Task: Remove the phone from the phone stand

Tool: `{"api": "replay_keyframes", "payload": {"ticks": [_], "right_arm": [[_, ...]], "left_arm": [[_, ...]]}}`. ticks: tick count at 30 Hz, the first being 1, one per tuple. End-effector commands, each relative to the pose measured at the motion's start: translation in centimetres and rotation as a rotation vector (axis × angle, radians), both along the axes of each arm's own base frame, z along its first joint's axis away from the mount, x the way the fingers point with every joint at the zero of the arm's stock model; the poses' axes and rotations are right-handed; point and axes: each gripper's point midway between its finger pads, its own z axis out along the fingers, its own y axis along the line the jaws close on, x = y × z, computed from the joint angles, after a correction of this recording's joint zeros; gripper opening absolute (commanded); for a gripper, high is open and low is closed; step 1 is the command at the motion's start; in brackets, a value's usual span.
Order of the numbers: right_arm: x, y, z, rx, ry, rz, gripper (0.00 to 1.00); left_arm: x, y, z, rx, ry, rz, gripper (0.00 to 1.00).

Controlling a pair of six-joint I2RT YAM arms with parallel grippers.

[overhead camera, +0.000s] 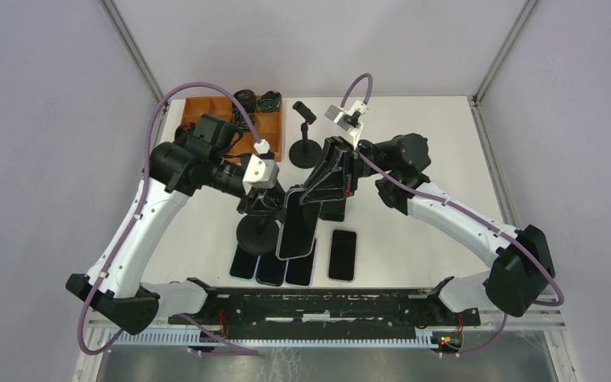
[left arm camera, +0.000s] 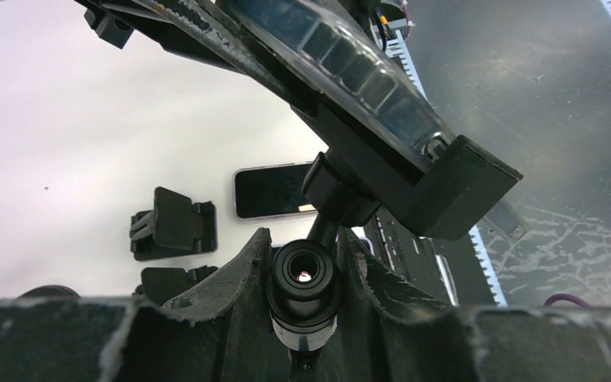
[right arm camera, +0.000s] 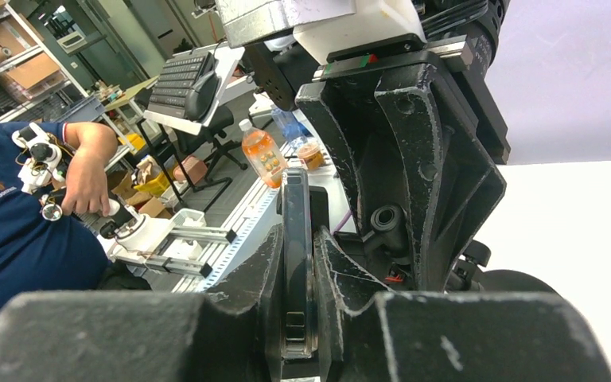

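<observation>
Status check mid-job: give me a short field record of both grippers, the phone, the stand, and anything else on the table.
left gripper: shut on the phone stand's stem
right gripper: shut on the phone's faces
phone: tilted, seated in the cradle
phone stand: base off the table
spare phones: flat, near front edge
second stand: empty, at the back
wooden tray: back left

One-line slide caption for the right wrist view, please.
Phone, edge-on, clamped between the right arm's jaws, with the left arm's wrist close behind.
</observation>
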Motion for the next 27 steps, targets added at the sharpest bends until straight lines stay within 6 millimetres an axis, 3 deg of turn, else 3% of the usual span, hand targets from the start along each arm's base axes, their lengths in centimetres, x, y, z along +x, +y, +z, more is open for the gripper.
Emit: {"api": "replay_keyframes", "payload": {"ticks": [1, 10, 18, 27], "right_arm": [[2.0, -3.1, 8.4, 0.319, -0.098, -0.199, 0.0], [2.5, -4.9, 9.9, 0.382, -0.134, -0.258, 0.0], [1.8, -6.6, 11.6, 0.445, -0.164, -0.262, 0.0], [2.6, -6.1, 9.1, 0.369, -0.115, -0.274, 0.0]], "left_arm": [[-2.3, 1.9, -1.8, 0.094, -0.013, -0.026, 0.02], [-2.6, 1.8, -1.9, 0.095, 0.002, -0.034, 0.02], [-2.5, 2.0, -2.6, 0.121, -0.006, -0.033, 0.02], [-2.3, 1.7, -1.5, 0.097, -0.018, -0.036, 0.02]]}}
